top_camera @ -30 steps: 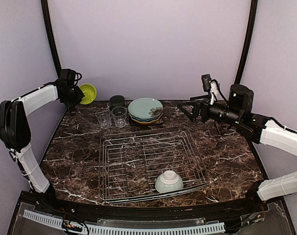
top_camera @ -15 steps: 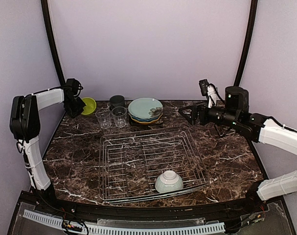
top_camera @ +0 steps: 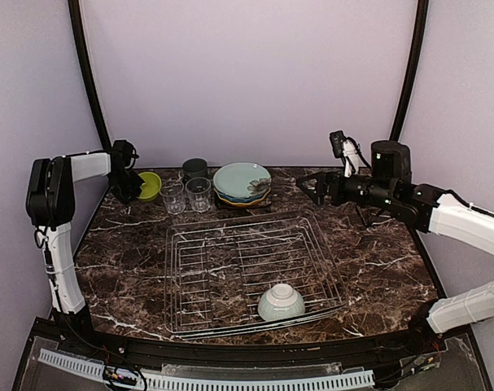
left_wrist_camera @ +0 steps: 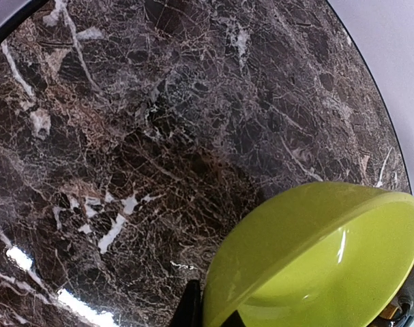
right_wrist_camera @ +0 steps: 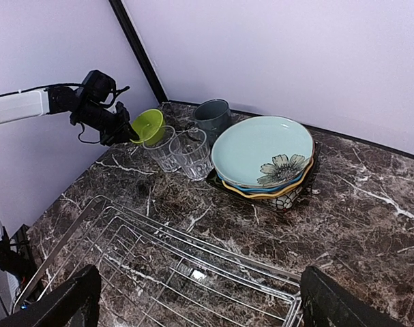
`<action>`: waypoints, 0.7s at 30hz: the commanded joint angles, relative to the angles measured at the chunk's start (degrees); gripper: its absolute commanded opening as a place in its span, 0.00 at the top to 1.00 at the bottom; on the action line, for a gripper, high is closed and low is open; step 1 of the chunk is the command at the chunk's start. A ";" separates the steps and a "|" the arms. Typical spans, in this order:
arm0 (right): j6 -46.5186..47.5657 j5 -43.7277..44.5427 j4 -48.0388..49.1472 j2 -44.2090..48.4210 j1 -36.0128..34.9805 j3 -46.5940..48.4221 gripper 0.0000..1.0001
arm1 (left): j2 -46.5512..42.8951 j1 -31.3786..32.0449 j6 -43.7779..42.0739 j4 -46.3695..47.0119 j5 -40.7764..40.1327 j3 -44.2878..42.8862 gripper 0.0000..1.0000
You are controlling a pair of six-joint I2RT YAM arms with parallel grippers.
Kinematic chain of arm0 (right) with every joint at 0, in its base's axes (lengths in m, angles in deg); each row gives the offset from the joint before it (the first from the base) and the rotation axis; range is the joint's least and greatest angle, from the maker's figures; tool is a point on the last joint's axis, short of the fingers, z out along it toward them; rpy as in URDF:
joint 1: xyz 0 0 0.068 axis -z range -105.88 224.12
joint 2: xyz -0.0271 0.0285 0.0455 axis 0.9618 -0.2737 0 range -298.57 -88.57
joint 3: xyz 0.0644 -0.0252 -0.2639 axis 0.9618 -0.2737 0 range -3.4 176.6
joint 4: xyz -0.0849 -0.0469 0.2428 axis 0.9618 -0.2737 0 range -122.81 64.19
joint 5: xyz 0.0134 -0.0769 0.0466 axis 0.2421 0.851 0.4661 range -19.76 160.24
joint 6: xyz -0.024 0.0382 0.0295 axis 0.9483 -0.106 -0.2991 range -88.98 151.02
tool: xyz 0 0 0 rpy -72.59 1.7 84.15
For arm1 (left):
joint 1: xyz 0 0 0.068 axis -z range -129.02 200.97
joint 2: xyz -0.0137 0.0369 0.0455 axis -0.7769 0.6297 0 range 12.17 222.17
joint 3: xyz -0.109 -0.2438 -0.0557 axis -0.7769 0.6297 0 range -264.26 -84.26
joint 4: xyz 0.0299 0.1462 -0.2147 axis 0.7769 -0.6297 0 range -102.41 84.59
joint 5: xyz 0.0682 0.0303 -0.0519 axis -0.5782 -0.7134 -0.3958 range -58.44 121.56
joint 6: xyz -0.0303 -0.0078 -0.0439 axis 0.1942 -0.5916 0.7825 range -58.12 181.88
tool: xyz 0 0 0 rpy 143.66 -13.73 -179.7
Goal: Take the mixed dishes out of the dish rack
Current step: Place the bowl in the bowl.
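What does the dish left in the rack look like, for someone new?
Start at the silver wire dish rack in the middle of the marble table. At its near edge, right of centre, sits a pale bowl turned upside down. It is the only dish inside the rack.

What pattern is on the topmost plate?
The top plate is pale teal with one flower near its rim; clearest in the right wrist view.

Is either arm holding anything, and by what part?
The left gripper pinches the lime-green bowl by its rim; the right gripper is open and empty.
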 commanded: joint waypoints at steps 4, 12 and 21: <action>0.72 -0.70 -1.68 -1.02 0.28 2.38 0.01 | 1.85 -0.64 1.97 -0.91 2.03 -2.13 0.94; 5.49 -5.76 -2.40 -0.42 0.28 2.59 0.01 | 3.15 -0.88 2.40 -1.77 2.12 -3.17 0.76; 12.85 -14.26 -4.64 1.43 0.28 2.61 0.01 | 2.23 -0.93 -0.22 -3.25 5.38 -6.10 0.49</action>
